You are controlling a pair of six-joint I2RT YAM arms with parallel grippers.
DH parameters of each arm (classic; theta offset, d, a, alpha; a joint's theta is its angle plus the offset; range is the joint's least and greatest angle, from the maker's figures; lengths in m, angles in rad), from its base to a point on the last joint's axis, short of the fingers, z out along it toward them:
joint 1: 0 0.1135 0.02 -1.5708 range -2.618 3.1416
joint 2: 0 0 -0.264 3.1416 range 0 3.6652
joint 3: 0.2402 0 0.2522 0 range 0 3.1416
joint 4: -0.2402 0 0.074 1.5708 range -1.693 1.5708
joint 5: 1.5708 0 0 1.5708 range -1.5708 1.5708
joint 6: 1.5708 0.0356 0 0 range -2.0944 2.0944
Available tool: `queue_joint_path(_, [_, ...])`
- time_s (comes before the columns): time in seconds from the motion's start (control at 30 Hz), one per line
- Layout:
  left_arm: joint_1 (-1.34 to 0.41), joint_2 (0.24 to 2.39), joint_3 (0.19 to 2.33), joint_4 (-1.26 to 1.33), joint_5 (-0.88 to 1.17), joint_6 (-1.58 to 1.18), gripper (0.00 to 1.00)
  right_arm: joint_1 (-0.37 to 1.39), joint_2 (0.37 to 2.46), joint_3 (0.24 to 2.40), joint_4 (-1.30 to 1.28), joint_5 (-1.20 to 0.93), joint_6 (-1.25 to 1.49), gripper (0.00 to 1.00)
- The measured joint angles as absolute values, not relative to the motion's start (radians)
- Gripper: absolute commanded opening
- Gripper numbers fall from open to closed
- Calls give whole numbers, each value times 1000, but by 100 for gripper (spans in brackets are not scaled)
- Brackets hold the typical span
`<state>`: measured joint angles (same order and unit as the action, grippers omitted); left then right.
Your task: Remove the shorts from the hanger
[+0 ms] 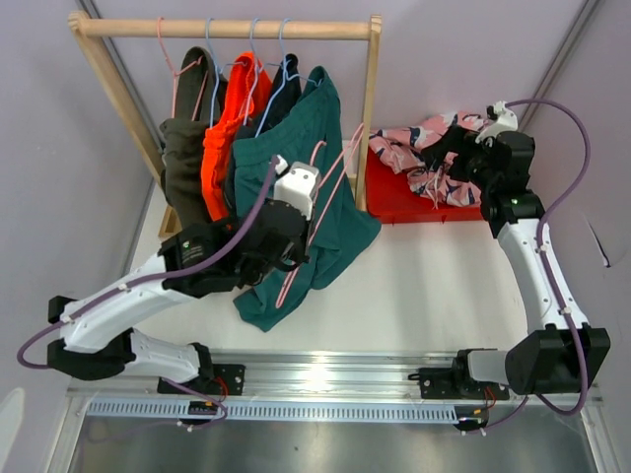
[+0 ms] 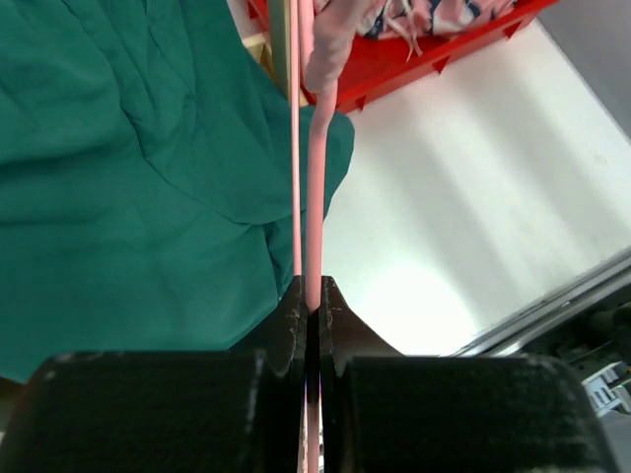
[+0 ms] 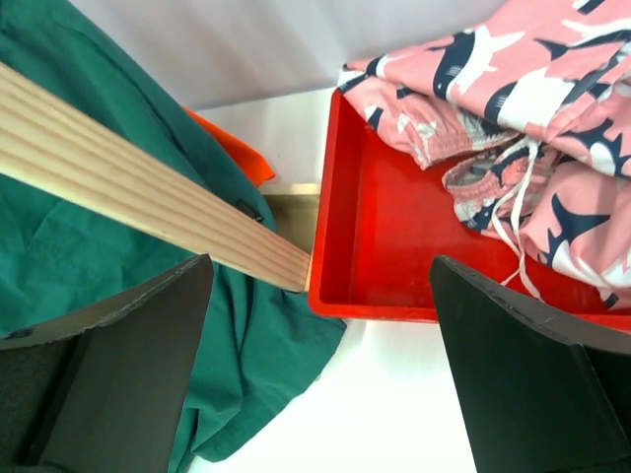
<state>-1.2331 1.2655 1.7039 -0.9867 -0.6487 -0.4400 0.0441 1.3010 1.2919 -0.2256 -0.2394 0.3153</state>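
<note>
Teal shorts (image 1: 340, 227): draped on a blue hanger (image 2: 315, 197) at the right end of the wooden rack (image 1: 227, 29), bunched up, lower edge spilling onto the table (image 1: 444, 286) in front of the rack
Long axis: slanted, from up near the rack's rail down and out toward its front-left; the hanger tilted the same way
Left gripper (image 2: 312, 296): clamped tight on another hanger's thin pink bar, just in front of the rack
Right gripper (image 3: 320, 261): spread wide with nothing in it, hovering over the red tray
Olive shorts (image 1: 182, 168), orange shorts (image 1: 222, 138), navy shorts (image 1: 281, 94): all hung on the rack's rail, left of the teal pair
Pink printed shorts (image 3: 532, 89): crumpled in the red tray (image 3: 375, 227) just right of the rack's foot
</note>
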Motion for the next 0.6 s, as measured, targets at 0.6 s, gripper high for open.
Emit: queue_joint_path(0.6, [-948,1716,2381,-1015,-579,-261,0,39,1206,1136,-233,-244,325,99])
